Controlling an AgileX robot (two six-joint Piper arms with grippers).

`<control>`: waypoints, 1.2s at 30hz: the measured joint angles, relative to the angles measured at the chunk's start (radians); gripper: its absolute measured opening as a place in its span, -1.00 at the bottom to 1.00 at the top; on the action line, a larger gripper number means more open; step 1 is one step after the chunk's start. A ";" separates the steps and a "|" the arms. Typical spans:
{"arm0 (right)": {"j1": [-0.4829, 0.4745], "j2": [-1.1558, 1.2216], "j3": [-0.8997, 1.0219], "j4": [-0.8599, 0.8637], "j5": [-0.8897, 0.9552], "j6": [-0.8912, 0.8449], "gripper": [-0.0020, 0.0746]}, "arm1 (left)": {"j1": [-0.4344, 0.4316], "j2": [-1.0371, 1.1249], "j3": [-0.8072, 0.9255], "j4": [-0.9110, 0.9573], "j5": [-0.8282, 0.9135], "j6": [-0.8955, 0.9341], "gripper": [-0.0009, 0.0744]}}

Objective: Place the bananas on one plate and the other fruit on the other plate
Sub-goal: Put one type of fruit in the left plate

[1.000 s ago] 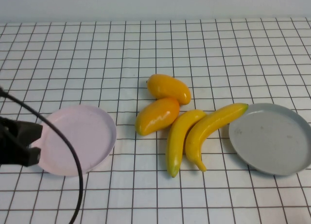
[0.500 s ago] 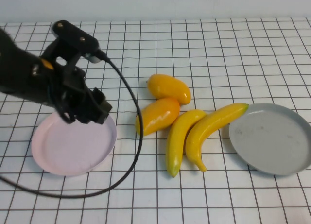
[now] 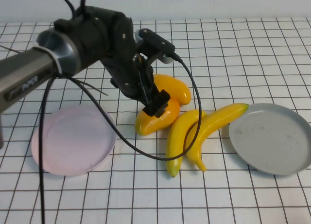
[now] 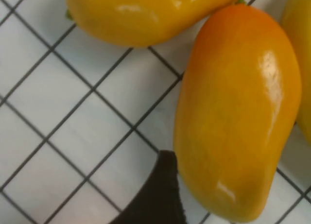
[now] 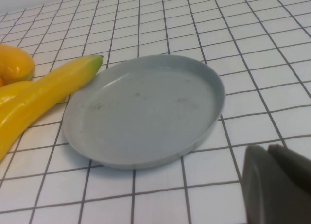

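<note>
- Desk (image 3: 243, 49) with a white grid cloth fills the high view; the left arm reaches from the left edge toward the frame's centre.
- Left tool (image 3: 156, 106) sits at the centre of the high view, directly over the near mango (image 3: 156, 118). Half a second ago it was at the left, above the pink plate's upper rim; a second ago only its tip showed at the left edge.
- Whether the left tool's fingers are apart or together I cannot tell; in the left wrist view only one dark fingertip (image 4: 158, 195) shows, just beside the near mango.
- The far mango (image 3: 171, 88) lies just above the near one in the high view, the two touching; neither has moved from the earlier frames.
- The pink plate (image 3: 73, 139) sits at the lower left, now bare, though the left arm's cable still hangs across it.
- The two bananas, the left banana (image 3: 179, 139) and the right banana (image 3: 214, 127), lie side by side right of centre, where they were before.
- The right banana's green tip touches or nearly touches the rim of the grey plate (image 3: 272, 139), which sits at the right edge.
- Right tool (image 5: 277, 185) appears only in the right wrist view, at the lower right corner near the grey plate's rim; its fingers look pressed together, holding nothing.
</note>
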 joint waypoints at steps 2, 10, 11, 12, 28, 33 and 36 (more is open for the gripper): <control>0.000 0.000 0.000 0.000 0.000 0.000 -0.99 | -0.010 0.047 -0.033 0.000 0.004 0.009 0.80; 0.000 0.000 0.000 0.000 0.000 0.000 -0.99 | -0.015 0.174 -0.092 -0.002 0.010 0.022 0.80; 0.000 0.000 0.000 0.000 0.000 0.000 -0.99 | -0.015 0.178 -0.092 -0.004 0.012 0.024 0.80; 0.000 0.000 0.000 0.000 0.000 0.000 -0.99 | -0.015 0.180 -0.092 -0.006 0.017 0.024 0.80; 0.000 0.000 0.000 0.000 0.000 0.000 -0.99 | -0.015 0.178 -0.093 -0.006 0.027 0.028 0.49; 0.000 0.000 0.000 0.000 0.000 0.000 -0.99 | -0.015 0.050 -0.087 0.045 0.049 0.028 0.49; 0.000 0.000 0.000 0.000 0.000 0.000 -0.99 | 0.006 -0.088 -0.060 0.046 0.050 0.024 0.49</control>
